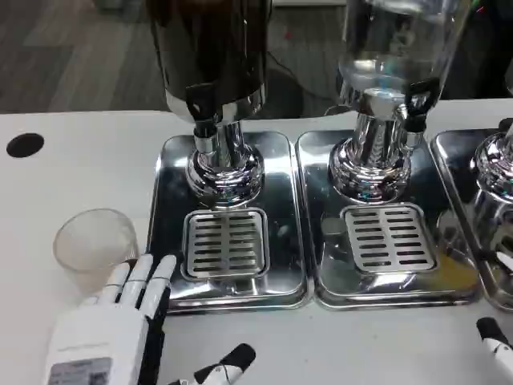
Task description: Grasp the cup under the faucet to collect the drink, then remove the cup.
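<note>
Beside cup (94, 247), left hand (108, 333) flat, back up, fingers (143, 277) extended, apart, holding nothing.

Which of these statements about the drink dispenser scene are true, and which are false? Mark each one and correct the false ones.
1. The clear cup stands on the white table, left of the trays. True.
2. The cup sits on the left drip grate. False: the grate is bare.
3. The left hand is beside the cup, fingers extended. True.
4. The left dispenser is clear and the right dispenser dark. False: the left is dark, the right clear.
5. The right hand holds the cup. False: it is at the lower right edge, far from it.
</note>
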{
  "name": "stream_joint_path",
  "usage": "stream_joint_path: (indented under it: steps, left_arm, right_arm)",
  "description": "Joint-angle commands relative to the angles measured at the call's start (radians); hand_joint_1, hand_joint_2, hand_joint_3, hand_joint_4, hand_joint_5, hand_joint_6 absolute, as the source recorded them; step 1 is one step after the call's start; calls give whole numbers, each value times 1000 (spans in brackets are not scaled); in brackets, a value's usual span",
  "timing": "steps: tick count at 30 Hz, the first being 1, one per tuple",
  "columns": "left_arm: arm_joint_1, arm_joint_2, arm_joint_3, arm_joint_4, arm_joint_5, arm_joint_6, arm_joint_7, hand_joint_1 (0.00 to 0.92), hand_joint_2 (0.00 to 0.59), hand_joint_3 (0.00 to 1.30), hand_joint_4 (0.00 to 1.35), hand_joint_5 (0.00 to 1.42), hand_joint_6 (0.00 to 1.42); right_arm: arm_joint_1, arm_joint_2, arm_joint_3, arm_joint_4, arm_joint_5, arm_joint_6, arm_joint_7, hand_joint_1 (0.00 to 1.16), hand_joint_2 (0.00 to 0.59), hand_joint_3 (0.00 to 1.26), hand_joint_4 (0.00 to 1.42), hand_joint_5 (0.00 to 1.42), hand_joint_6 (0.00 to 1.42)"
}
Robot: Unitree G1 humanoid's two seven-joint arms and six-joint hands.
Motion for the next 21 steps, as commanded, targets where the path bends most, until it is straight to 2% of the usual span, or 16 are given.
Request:
stream_joint_path:
  steps: [1,21]
  left_arm:
    - [0,5,-6,2,5,-3,8,0,100,143,0,103,325]
    - [-26,7,5,10,-14,0,-6,0,99,144,0,103,339]
  right_arm:
    - [2,4,-3,-6,11,-12,-7,422,412,142,12,2,0]
    - [-10,11,0,-14,13,-1,-3,423,412,148,12,2,0]
